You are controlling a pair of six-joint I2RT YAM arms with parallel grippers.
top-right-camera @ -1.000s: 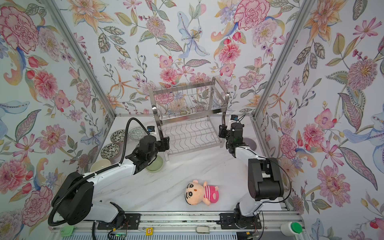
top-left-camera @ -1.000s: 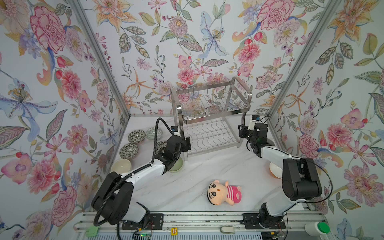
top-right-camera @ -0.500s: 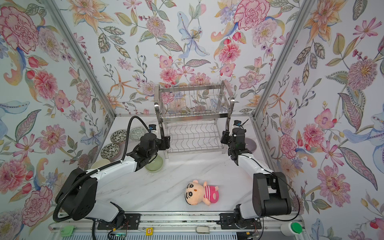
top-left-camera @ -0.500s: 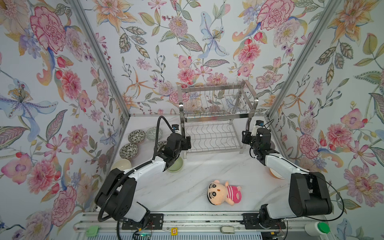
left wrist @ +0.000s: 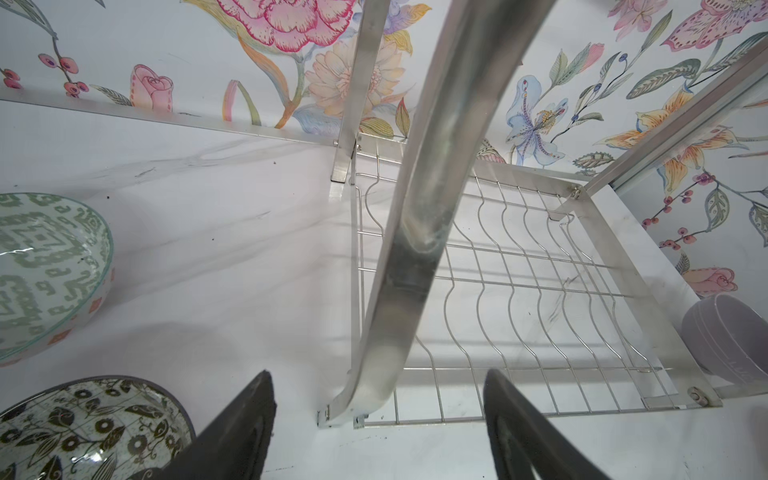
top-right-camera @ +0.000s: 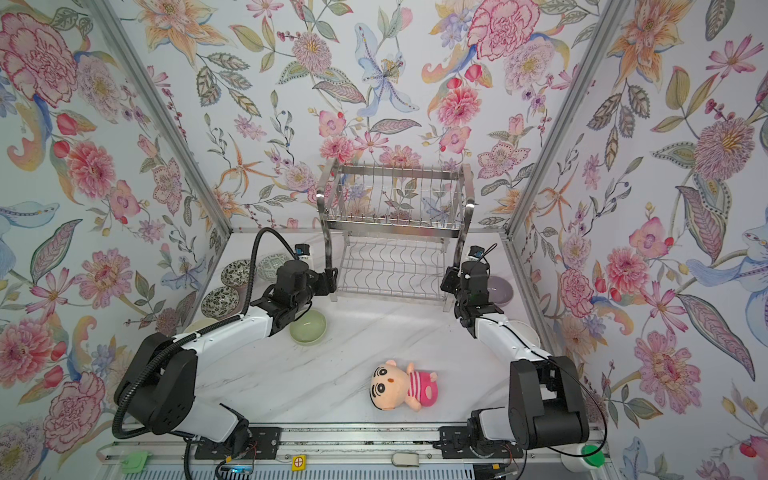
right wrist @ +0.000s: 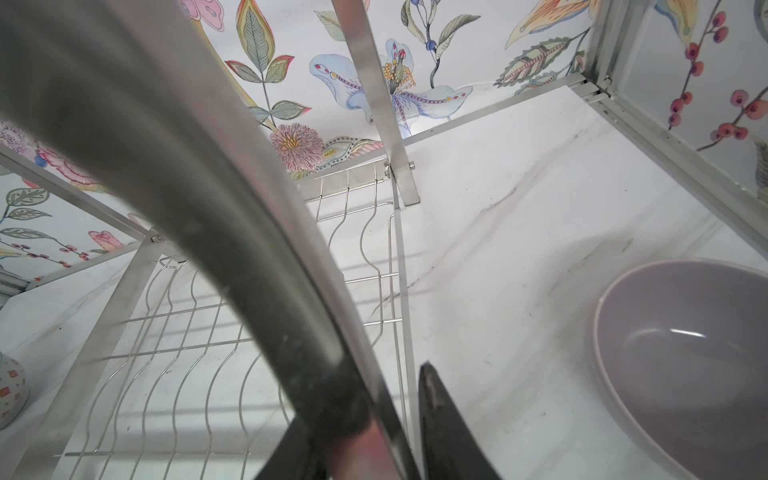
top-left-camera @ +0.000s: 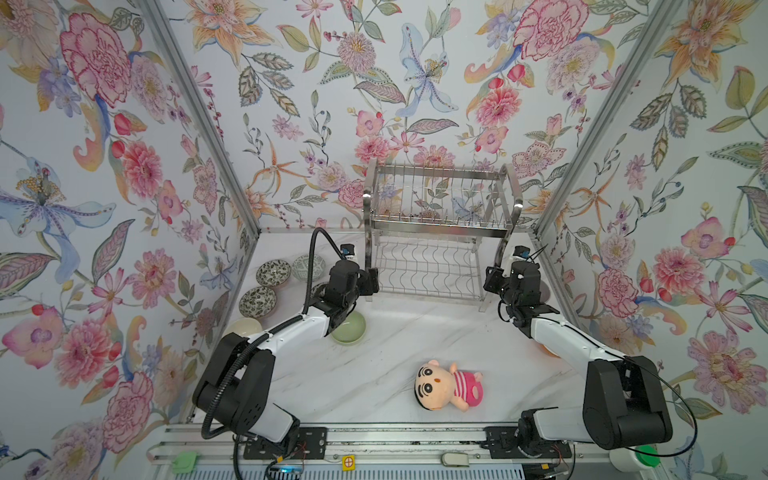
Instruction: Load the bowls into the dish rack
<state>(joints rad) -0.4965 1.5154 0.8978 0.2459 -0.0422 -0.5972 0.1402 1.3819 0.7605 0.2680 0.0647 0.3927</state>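
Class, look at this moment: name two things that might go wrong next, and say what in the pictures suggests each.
1. The left pincer and the right pincer each straddle a front leg of the dish rack; a sideways pull might drag or tip the tall rack.
2. The lavender bowl sits close beside the right pincer, and the pale green bowl lies close behind the left pincer; a careless retreat might knock either.

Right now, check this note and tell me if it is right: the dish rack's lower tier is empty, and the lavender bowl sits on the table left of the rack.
One slip: the lavender bowl sits on the table right of the dish rack, not left, as a top view shows. The lower tier is indeed empty.
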